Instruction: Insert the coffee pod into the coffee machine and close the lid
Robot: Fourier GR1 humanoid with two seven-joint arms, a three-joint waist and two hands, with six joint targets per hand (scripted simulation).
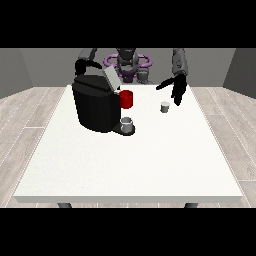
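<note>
Standing at the far left part of the worktop (130,165), coffee machine (95,106) with lid (111,77) raised and tilted back, probably left open so that a pod can go in from above. Cannot see into the pod chamber from this side, so no telling whether anything is inside already. Resting on the machine's front tray, small grey cup (127,124), placed there most likely to catch the drink; contents not visible. On the machine's right side, above the grey cup, red pod holder, inside hidden. Lying apart on the bare worktop, to the right of the red pod holder, coffee pod (165,106), small and pale, not yet picked up. Hovering just above and right of the pod, hand at the view's right (177,89), fingers spread and pointing down, holding nothing, seemingly ready for a grasp. Raised behind the machine near the lid, hand at the view's left (82,66); cannot tell how its fingers lie.
</note>
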